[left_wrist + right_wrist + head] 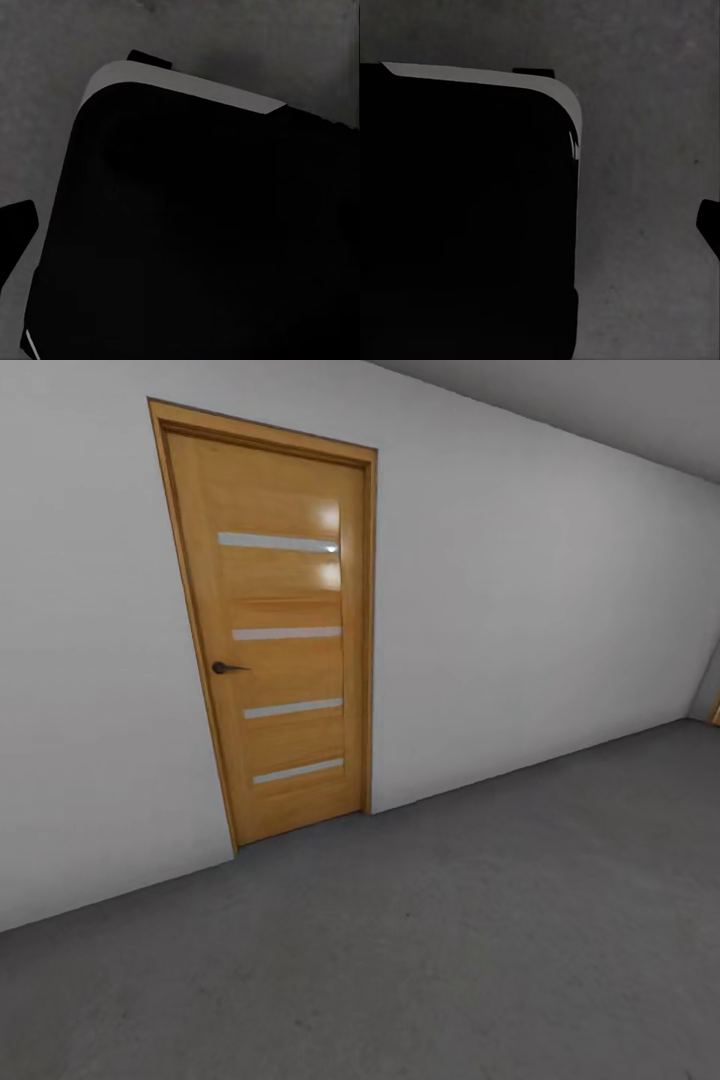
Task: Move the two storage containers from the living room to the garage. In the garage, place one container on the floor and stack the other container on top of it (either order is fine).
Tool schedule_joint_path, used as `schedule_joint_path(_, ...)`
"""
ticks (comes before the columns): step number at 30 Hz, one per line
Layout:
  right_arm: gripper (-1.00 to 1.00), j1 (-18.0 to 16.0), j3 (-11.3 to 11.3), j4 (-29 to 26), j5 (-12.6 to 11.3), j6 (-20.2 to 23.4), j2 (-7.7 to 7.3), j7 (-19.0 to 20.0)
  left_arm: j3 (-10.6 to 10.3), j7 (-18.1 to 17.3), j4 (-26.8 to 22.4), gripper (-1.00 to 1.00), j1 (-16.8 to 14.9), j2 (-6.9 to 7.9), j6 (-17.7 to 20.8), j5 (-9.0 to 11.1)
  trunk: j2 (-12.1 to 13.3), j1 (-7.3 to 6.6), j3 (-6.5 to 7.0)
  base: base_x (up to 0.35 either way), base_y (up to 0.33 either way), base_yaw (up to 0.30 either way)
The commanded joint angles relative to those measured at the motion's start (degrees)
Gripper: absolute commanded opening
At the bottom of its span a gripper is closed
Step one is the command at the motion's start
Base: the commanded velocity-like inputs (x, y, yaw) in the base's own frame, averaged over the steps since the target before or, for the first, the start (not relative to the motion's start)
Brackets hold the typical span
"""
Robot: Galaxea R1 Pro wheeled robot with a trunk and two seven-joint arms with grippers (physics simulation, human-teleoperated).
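In the garage, facing a shut wooden door [280, 630] in a pale grey wall [540, 610] | floor [450, 950] is grey concrete | wrist views look down past a dark base [195, 240] | claws: cannot tell, apart or together | containers: whereabouts unknown | progress: judged in transit, stacking not yet done.

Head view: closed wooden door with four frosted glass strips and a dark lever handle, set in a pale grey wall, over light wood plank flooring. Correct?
Not quite. The head view shows dull grey concrete floor, not wood planks. The closed wooden door, four glass strips, dark lever handle and pale grey wall are right.
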Motion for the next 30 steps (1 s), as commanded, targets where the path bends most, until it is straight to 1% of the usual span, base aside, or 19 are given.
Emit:
schedule_joint_path(1, 1.0, 0.0, 0.0, 0.1, 0.1, -0.3, 0.07, -0.2, 0.1, 0.0, 0.0, 1.0, 0.0, -0.02, -0.2, 0.2, 0.0, 0.03, -0.04, 0.32, 0.0, 0.0)
schedule_joint_path(20, 1.0, 0.0, 0.0, 0.1, 0.0, -0.3, 0.06, -0.2, -0.1, 0.0, 0.0, 1.0, 0.0, -0.2, -0.2, 0.1, 0.0, 0.03, -0.04, 0.32, 0.0, 0.0)
schedule_joint_path(30, 1.0, 0.0, -0.3, 0.1, -0.5, -0.3, -0.05, -0.2, -0.1, 0.0, 0.0, 1.0, 0.0, -0.12, -0.2, 0.2, 0.0, 0.03, -0.04, 0.32, 0.0, 0.013)
